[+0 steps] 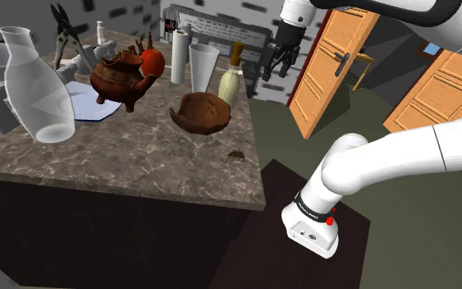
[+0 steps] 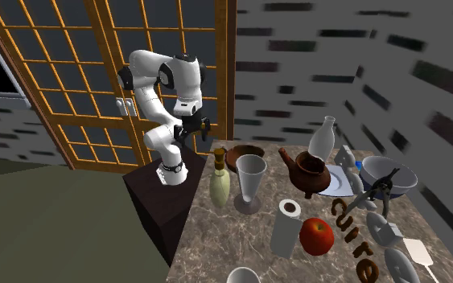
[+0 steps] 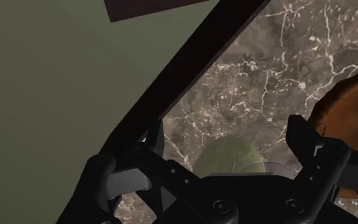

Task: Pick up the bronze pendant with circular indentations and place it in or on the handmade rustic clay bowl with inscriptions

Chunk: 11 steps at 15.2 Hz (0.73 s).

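Operator: Pendant [image 1: 237, 153], shoulder view: small, alone by the counter [image 1: 139, 156] edge, near the clay bowl [image 1: 203, 111]. I hold my gripper [image 1: 276, 61] high, I judge to clear the bottle [image 1: 231, 82].
Desk: Second exterior view?
Operator: The clay bowl stands at the arm's end of the counter, handy for the drop.
Desk: Wrist?
Operator: It adds the fingers [image 3: 308, 140]: spread, empty, over marble.
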Each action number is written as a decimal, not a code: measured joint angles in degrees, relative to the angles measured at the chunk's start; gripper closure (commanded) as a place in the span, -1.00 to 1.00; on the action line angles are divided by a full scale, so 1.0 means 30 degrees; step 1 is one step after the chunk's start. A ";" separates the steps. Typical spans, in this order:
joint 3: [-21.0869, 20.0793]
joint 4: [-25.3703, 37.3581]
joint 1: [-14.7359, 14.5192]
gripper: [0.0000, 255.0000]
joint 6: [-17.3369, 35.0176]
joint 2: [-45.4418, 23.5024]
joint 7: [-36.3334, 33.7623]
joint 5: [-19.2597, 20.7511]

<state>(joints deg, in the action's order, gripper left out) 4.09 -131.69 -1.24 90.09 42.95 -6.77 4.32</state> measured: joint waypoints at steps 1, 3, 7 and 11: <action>0.0000 0.0000 0.0000 -1.00 0.0000 0.0000 0.0000 0.0000; -0.0118 -0.0647 -0.0388 -1.00 0.0514 0.0237 0.0333 -0.0251; -0.0517 -0.2702 -0.1643 -1.00 0.2072 0.1066 0.1370 -0.1050; -0.0977 -0.4798 -0.3094 -1.00 0.3713 0.1918 0.2484 -0.1951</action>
<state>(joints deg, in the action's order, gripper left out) 1.16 -146.09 -10.53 101.23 48.70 0.68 -1.53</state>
